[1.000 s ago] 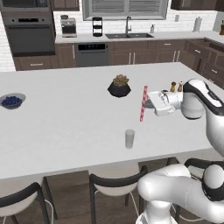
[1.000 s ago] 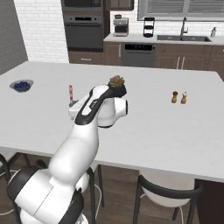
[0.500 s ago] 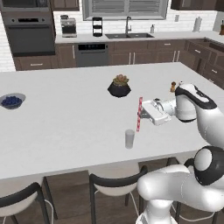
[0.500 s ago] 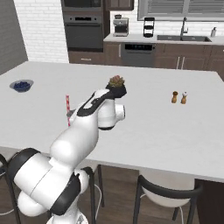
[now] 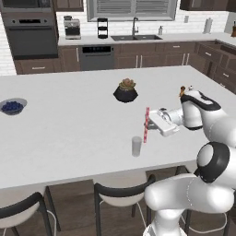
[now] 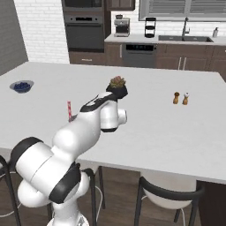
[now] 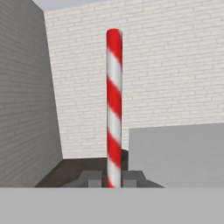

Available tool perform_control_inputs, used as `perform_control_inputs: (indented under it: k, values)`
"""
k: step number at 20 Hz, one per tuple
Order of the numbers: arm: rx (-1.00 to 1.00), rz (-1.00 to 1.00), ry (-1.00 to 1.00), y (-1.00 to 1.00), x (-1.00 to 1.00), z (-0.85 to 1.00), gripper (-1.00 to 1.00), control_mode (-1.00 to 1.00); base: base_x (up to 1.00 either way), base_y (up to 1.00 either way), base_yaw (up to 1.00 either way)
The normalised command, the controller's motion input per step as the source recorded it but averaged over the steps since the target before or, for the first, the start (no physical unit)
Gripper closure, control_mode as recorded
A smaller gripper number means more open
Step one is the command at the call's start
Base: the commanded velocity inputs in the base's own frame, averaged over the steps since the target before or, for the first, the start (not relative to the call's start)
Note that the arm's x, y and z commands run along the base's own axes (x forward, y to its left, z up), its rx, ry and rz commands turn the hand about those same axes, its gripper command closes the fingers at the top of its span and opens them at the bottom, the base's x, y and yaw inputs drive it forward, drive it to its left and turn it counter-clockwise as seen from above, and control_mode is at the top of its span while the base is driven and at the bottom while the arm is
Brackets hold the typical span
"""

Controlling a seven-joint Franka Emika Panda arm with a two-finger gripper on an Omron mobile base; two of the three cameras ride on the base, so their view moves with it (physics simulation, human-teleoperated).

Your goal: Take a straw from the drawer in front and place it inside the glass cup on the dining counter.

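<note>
The gripper (image 5: 148, 120) hangs over the near part of the dining counter (image 5: 69, 124), its jaws pinched tight on the straw (image 5: 146, 124), and the hand view confirms it: the two finger tips press either side of the striped stick near its middle. The straw stands upright, long axis vertical, red and white bands running top to bottom.

Here is the relation that matters. In the left base view the cup (image 5: 136, 146) sits on the counter just left of the straw and a touch nearer the stools. The straw's lower end hangs close beside the rim, to its right, not yet over the mouth. So the cup lies to the left and slightly near of the held stick.

My read: a short sideways shift to the left, keeping the straw vertical, should line the tip over the opening, then a drop. The risk is clipping the rim and tipping that light tumbler.

From the right base view, the straw (image 6: 69, 111) peeks out left of the arm; the cup is hidden there.

No brands, labels or readable writing anywhere.
</note>
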Motion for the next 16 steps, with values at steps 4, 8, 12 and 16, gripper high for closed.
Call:
perform_control_inputs:
  k: [4, 8, 12, 16]
  values:
    - [0.0, 0.04, 0.0, 0.0, 0.15, -0.02, 1.0, -1.0, 0.0, 0.0, 0.0]
    - [0.0, 0.04, -0.01, 0.0, 0.25, 0.0, 1.0, -1.0, 0.0, 0.0, 0.0]
    - [0.0, 0.04, 0.0, 0.0, 0.2, 0.0, 1.0, -1.0, 0.0, 0.0, 0.0]
    - [0.0, 0.04, 0.0, 0.0, 0.14, -0.12, 1.0, -1.0, 0.0, 0.0, 0.0]
